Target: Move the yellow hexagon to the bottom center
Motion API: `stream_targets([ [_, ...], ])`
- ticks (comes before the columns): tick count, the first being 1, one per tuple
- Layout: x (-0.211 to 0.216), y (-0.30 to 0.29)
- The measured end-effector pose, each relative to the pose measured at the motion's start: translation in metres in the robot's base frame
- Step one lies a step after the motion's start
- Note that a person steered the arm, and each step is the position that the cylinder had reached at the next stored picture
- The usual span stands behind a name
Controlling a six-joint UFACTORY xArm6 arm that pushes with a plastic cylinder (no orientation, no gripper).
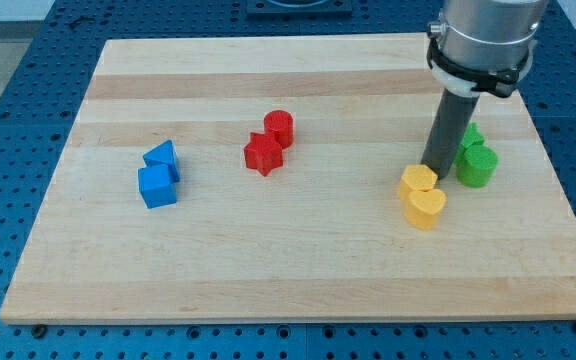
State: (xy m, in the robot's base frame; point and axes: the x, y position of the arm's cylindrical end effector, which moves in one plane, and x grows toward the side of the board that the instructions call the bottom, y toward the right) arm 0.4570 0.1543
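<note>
The yellow hexagon point(417, 180) lies at the view's right of centre on the wooden board point(298, 270). A yellow heart point(426, 208) touches it just below. My tip point(435, 172) stands right against the hexagon's upper right edge, between it and the green blocks. The rod rises to the grey arm point(483, 40) at the view's top right.
Two green blocks point(476, 160) sit right of the rod, partly hidden by it. A red star point(263, 154) and red cylinder point(279, 126) touch near the centre. Two blue blocks point(159, 176) sit together at the view's left.
</note>
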Motion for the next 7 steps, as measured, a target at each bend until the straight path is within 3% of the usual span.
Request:
stream_targets([
  [7, 0.006, -0.068],
])
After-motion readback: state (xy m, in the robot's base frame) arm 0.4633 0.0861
